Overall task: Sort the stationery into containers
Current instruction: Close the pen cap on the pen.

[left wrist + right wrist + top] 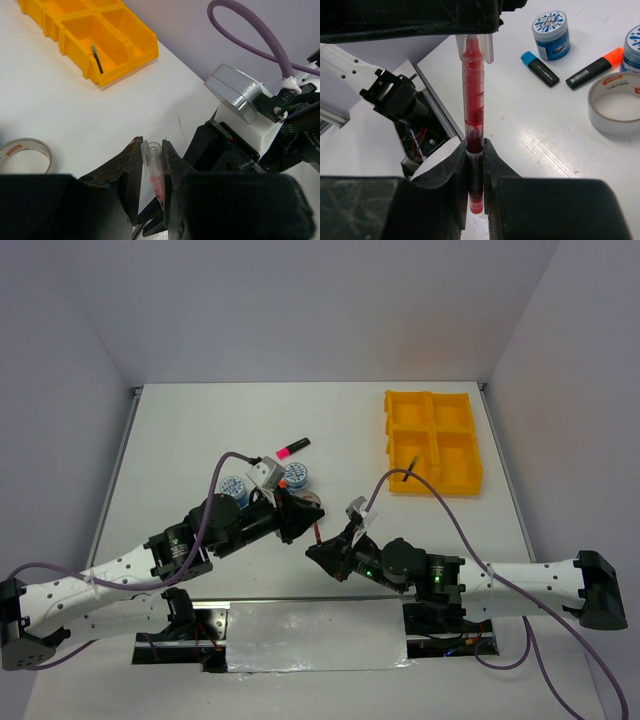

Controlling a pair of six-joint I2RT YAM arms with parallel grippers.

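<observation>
Left tool (152,150) and right tool (475,150) both pinch a red pen (473,90); one black pen (97,58) in yellow tray (145,50), rest unsorted.

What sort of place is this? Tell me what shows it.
Probably a robotics lab cell: white table enclosed by plain walls, left arm and right arm bolted at its near edge, yellow sorting tray.

Two white arms (90,590) with black joints (220,512) carry purple cables (270,42) and silver wrist blocks (232,87).
</observation>
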